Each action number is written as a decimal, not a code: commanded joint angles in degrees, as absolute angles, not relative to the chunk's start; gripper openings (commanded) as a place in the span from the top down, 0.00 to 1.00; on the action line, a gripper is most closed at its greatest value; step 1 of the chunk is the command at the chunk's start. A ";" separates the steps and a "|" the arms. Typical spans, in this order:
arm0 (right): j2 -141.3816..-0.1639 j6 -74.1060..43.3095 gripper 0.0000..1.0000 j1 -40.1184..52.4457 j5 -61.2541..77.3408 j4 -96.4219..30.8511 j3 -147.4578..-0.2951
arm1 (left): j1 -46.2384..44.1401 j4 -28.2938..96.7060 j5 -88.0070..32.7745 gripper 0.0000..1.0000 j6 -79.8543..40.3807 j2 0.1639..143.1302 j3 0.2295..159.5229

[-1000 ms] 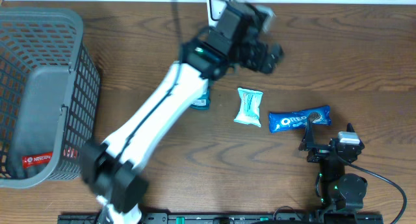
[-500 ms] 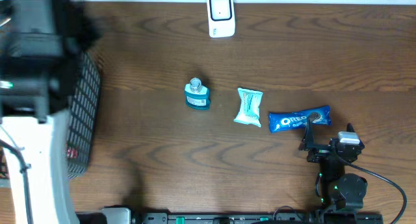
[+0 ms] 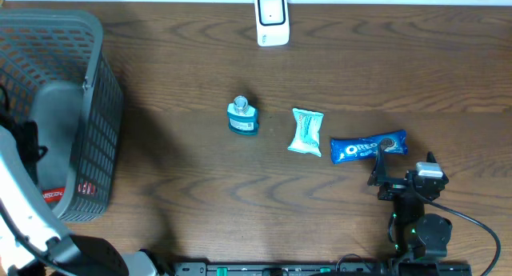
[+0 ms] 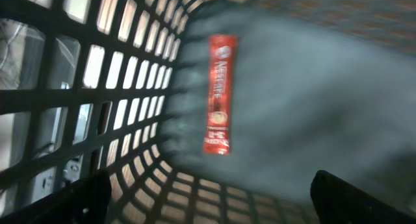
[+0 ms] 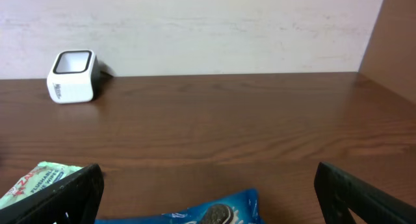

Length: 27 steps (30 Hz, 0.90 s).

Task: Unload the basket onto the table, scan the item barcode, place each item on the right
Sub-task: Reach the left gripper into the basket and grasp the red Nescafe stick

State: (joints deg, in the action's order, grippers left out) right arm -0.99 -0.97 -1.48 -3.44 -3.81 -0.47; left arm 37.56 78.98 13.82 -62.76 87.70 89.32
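Dark wooden table (image 3: 200, 196) fills our overhead view, with a grey mesh basket (image 3: 100, 124) at its left edge and a white barcode scanner (image 3: 271, 18) standing at the far edge, in the middle. Inside the basket lies a red Nescafé sachet (image 4: 218, 94), flat on the bottom. We take it for an item already scanned and dropped there, though the pictures alone cannot prove the scan.

Our left gripper (image 4: 208, 201) hangs above the basket floor, fingers spread wide and holding nothing. Three items lie in a row mid-table, well apart from the scanner: a blue bottle (image 3: 242, 118), a pale green packet (image 3: 306, 132) to its right, and an Oreo packet (image 3: 368, 147) furthest right. Our right gripper (image 5: 208, 198) sits on the near side of the Oreo packet, fingers likewise spread and empty.

We judge roughly one item done and three left, none of them yet picked up.
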 commanded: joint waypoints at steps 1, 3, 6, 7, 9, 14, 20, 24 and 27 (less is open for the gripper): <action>-0.75 -0.36 0.01 -0.91 -3.97 -3.88 -0.32 | 40.36 73.21 12.82 0.05 -66.92 87.77 79.11; -0.75 -0.36 0.01 -0.91 -3.97 -3.88 -0.32 | 41.43 67.92 11.51 0.07 -66.13 87.77 73.49; -0.75 -0.36 0.01 -0.91 -3.97 -3.88 -0.32 | 42.06 59.51 10.72 0.07 -65.17 87.77 65.36; -0.75 -0.36 0.01 -0.91 -3.97 -3.88 -0.32 | 42.04 57.30 10.72 0.07 -64.42 87.77 63.68; -0.75 -0.36 0.01 -0.91 -3.97 -3.88 -0.32 | 42.04 53.21 10.70 0.07 -61.89 87.77 61.36; -0.75 -0.36 0.01 -0.91 -3.97 -3.88 -0.32 | 42.04 45.65 10.72 0.07 -58.26 88.14 58.15; -0.75 -0.36 0.01 -0.91 -3.97 -3.88 -0.32 | 42.04 42.02 10.70 0.07 -58.28 92.49 57.87; -0.75 -0.36 0.01 -0.91 -3.97 -3.88 -0.32 | 42.04 39.53 10.70 0.07 -58.28 98.26 57.87; -0.75 -0.36 0.01 -0.91 -3.97 -3.88 -0.32 | 42.04 39.24 10.70 0.07 -58.30 101.14 57.87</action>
State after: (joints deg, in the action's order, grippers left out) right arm -0.99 -0.97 -1.48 -3.44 -3.81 -0.47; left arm 41.80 39.38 10.55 -58.78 97.67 58.46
